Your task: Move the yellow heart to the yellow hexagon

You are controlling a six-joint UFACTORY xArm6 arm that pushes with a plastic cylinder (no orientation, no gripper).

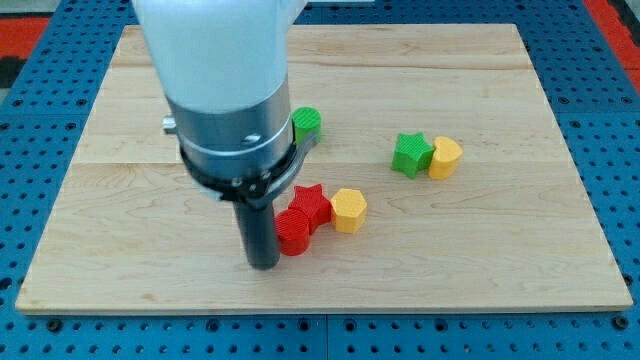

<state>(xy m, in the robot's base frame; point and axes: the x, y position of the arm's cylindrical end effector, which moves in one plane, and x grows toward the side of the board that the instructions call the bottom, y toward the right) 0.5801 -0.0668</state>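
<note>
1. The yellow heart (446, 157) lay right of the tabletop (520, 250) centre, touching a green star (410, 154) on its left.
2. The yellow hexagon (349, 210) sat near the middle, nearer the bottom edge, touching a red star (311, 204).
3. My tip (263, 263), a plain rod tool with nothing to open and holding nothing, stood just left of a red round block (293, 232).
4. A green block (307, 124) showed partly behind the arm.

Yellow heart (446, 157), yellow hexagon (349, 209)
</note>
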